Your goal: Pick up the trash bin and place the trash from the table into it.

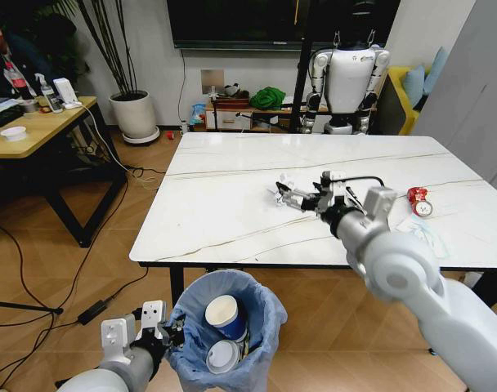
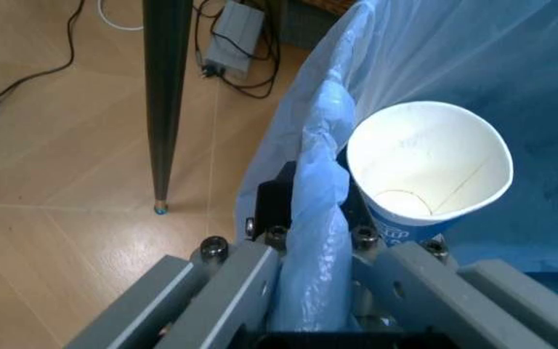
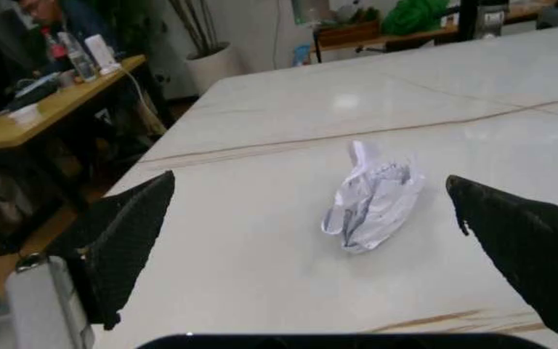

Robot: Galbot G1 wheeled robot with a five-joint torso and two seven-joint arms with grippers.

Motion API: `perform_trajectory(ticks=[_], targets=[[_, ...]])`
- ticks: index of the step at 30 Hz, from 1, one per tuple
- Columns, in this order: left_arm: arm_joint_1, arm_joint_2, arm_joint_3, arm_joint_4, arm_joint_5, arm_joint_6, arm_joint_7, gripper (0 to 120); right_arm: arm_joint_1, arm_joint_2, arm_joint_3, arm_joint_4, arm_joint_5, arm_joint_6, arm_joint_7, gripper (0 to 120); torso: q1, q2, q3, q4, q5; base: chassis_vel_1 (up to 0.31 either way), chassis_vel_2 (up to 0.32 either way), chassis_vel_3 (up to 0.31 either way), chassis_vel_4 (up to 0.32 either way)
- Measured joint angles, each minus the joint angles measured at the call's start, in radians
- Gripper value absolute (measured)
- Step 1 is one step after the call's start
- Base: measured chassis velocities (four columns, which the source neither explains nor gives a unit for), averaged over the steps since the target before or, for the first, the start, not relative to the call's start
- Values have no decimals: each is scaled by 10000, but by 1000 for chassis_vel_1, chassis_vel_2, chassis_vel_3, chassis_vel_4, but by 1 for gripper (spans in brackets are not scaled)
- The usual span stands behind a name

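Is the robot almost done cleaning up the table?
Partly. The trash bin is already picked up, its rim clamped by the left end effector, and two paper cups lie inside. Right now the right end effector is open around a crumpled white paper on the table. The crushed red can and pale mask are left.

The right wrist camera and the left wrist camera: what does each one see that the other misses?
Right wrist alone: a crumpled white paper lying on the marble table, between the open right gripper's black fingers. Left wrist alone: the left gripper clamped on the trash bin's blue bag, with a paper cup inside. Shared: wooden floor.
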Motion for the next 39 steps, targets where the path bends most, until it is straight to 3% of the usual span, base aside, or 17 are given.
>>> perform_trajectory(ticks=[10,22,30,34,39], targets=[[-36,-51,58,0,11,0,14,0,1803,911,-1690,-2155,322,-107,1181,100,0,1,0,4,0,0,0,0,0],[-93,-100,50,0,-3,0,60,0,2658,1767,-2418,-3630,528,-191,1915,100,-1,1,-1,2,-1,0,0,0,0],[-111,-122,35,0,20,0,117,0,3442,2777,-2810,-4805,721,-177,2280,100,-1,1,-1,6,-2,0,0,0,0],[-71,-123,-72,0,16,0,145,0,3522,3000,-2904,-5345,651,-202,2312,95,-1,1,-1,3,-2,0,0,0,0],[-54,-155,-100,0,14,0,166,0,3536,2958,-2894,-5683,442,-203,2308,75,-1,1,-1,0,-1,0,0,0,0]])
